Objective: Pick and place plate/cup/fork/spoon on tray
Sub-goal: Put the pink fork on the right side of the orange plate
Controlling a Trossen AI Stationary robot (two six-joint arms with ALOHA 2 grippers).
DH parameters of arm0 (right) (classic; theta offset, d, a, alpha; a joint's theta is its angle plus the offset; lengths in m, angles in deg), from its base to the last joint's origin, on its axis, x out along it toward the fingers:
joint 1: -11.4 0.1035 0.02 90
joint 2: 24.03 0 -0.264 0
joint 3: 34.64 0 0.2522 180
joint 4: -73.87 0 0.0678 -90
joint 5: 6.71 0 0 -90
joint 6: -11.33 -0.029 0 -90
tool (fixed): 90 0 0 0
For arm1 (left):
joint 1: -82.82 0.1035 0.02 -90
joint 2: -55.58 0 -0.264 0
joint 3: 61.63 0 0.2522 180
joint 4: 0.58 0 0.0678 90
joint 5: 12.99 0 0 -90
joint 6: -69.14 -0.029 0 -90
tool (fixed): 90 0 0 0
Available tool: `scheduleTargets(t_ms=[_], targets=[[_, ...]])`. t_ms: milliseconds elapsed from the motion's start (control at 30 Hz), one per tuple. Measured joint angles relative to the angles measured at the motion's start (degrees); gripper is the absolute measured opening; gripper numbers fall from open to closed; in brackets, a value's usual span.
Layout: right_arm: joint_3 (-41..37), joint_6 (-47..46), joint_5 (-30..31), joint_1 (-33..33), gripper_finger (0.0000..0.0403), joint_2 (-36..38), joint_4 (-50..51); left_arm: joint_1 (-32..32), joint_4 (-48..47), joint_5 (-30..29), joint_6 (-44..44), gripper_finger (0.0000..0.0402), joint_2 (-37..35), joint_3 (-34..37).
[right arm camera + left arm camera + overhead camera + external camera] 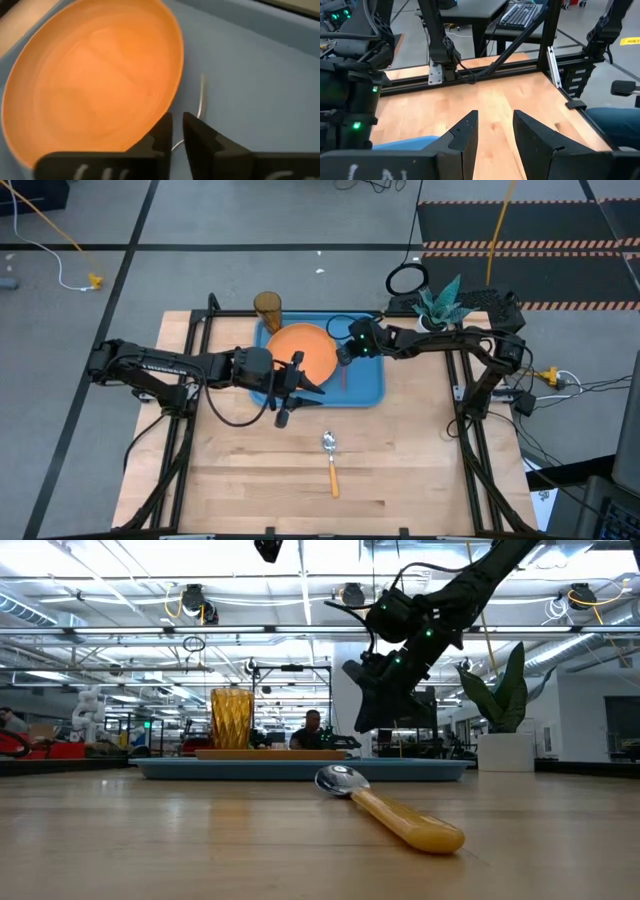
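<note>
The light-blue tray (368, 392) lies at the table's far middle. The orange plate (302, 352) rests flat in its left half, and it also shows in the right wrist view (95, 85). The amber cup (268, 307) stands upright at the tray's far left corner. The fork's red handle (345, 377) lies on the tray just right of the plate. The orange-handled spoon (331, 462) lies on the bare table nearer me. My right gripper (344, 358) hangs above the tray at the plate's right edge, with a narrow gap between its fingers and nothing between them. My left gripper (300, 387) is open and empty over the tray's near edge.
A potted plant (440, 305) stands at the far right beside the tray. Black frame rails (190, 395) run along the table's left and right sides. Bare wood lies around the spoon (385, 808) toward the near edge. A person sits in the room beyond (312, 730).
</note>
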Motion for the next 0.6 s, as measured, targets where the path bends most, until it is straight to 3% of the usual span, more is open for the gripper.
scheduleTargets(t_ms=[100,300,600], targets=[[-0.23,4.0,-2.26,0.0,0.0005,0.01,-0.03,0.0,-0.38,0.0,-0.66,0.0127,0.0,0.0],[-3.01,11.9,-2.91,-0.25,0.0002,-0.01,-0.36,0.0,-1.15,-0.02,-0.84,0.0127,0.0,0.0],[-5.46,23.86,-6.13,-0.54,0.0,-0.72,-9.81,0.0,-0.07,-0.02,-0.83,0.0127,0.0,0.0]])
